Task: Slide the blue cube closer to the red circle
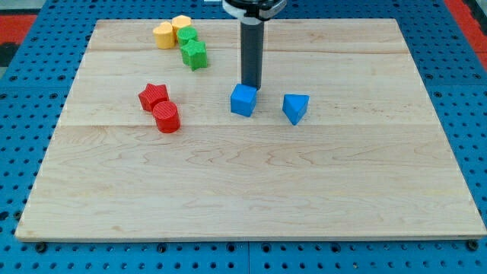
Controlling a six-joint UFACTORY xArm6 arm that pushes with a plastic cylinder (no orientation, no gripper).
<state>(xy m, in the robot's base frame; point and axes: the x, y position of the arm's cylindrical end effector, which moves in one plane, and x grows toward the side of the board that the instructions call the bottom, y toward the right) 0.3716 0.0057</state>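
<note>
One camera only, looking down at an angle across the wooden board [251, 190] from its near edge, close enough that the board fills nearly the whole frame.

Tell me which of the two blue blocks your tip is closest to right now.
The blue cube. My tip sits right at its top-right edge, seemingly touching. The other one, the blue triangular block, lies apart, farther toward the view's right.

- A red star block [153, 96] sits left of centre on the wooden board [251, 198].
- Two yellow blocks [172, 30] and two green blocks [192, 48] cluster at the far left.
- A blue triangular block [295, 107] rests right of centre.
- Blue pegboard [30, 46] surrounds the board.
</note>
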